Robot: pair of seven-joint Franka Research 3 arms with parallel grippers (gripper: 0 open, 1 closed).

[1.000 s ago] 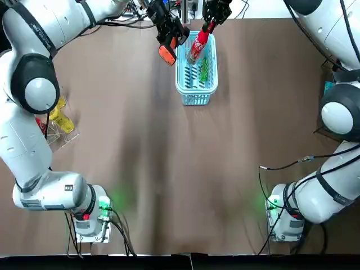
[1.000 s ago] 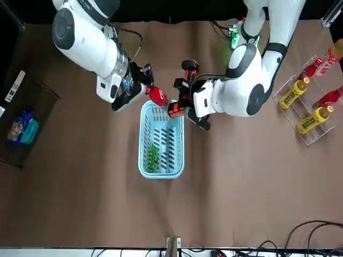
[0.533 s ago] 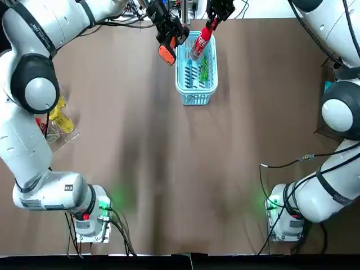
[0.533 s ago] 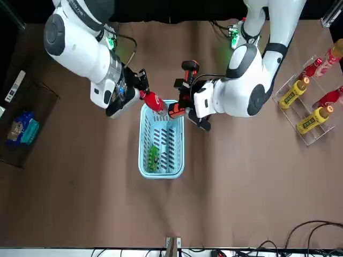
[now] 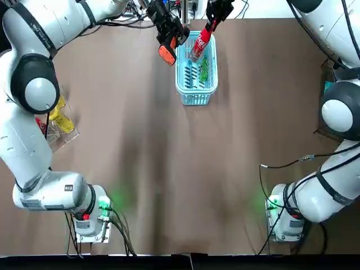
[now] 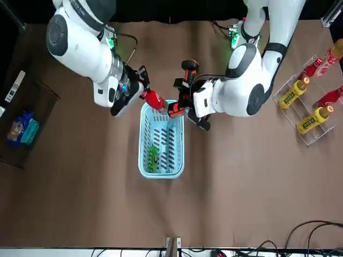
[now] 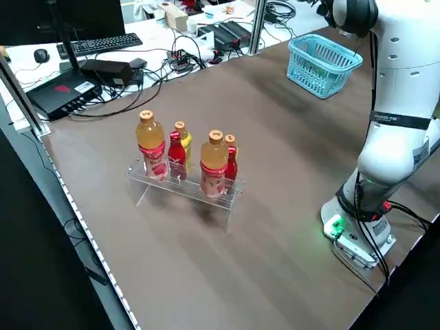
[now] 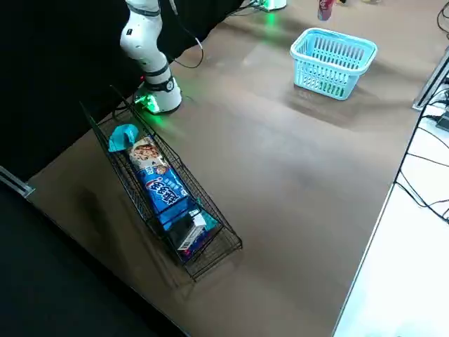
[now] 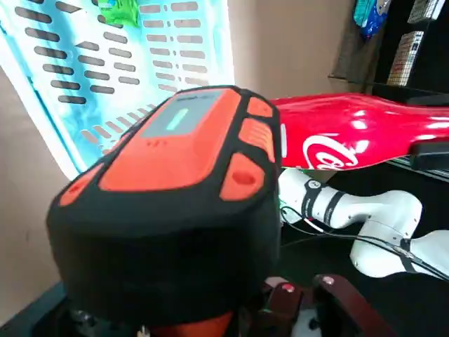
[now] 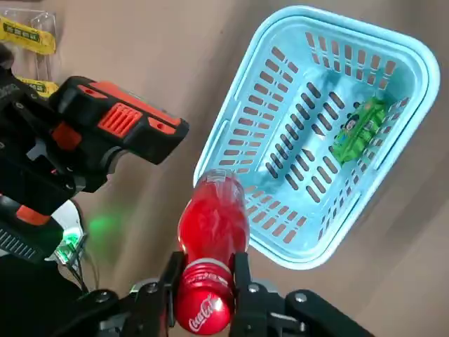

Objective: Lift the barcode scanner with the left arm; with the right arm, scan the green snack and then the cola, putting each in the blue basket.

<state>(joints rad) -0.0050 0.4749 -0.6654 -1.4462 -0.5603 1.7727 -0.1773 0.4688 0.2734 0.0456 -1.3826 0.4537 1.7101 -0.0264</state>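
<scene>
The orange-and-black barcode scanner point(image 5: 167, 52) is held off the table by my left gripper point(image 5: 159, 17), beside the far end of the blue basket point(image 5: 196, 85). My right gripper point(image 5: 214, 16) is shut on the neck of the red cola bottle point(image 5: 199, 44), which is tilted over the basket's far rim, close to the scanner's head. The green snack point(image 5: 205, 70) lies inside the basket. From the front, the cola point(image 6: 154, 100) and the scanner point(image 6: 180, 101) nearly touch above the basket point(image 6: 161, 172). In the right wrist view the cola point(image 10: 212, 225) hangs over the basket's corner.
A clear rack of drink bottles point(image 5: 56, 121) stands at the table's left edge, also shown from the side point(image 7: 185, 161). A black wire rack with snack packs point(image 8: 165, 189) sits at the right edge. Cables and equipment lie beyond the table's far edge.
My right gripper has carried the cola a little toward the basket's far end and the scanner's head. The scanner and the left arm have stayed put.
</scene>
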